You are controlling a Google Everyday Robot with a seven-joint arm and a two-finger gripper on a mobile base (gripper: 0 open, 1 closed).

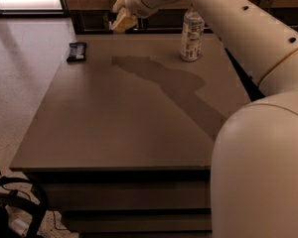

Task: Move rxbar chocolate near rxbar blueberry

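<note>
Camera view, your stock:
- Table (114, 128): grey top, open surface running from the far items to the near edge.
- Bar (76, 51): dark wrapper with pale marks, lettering unreadable. It lies flat at the far left corner, close to the left edge. You cannot tell whether it is chocolate or blueberry.
- Bottle (191, 36): upright near the far edge, label print illegible.
- Gripper (121, 20): raised over the far edge, between bar and bottle. You cannot tell its grip state.
</note>
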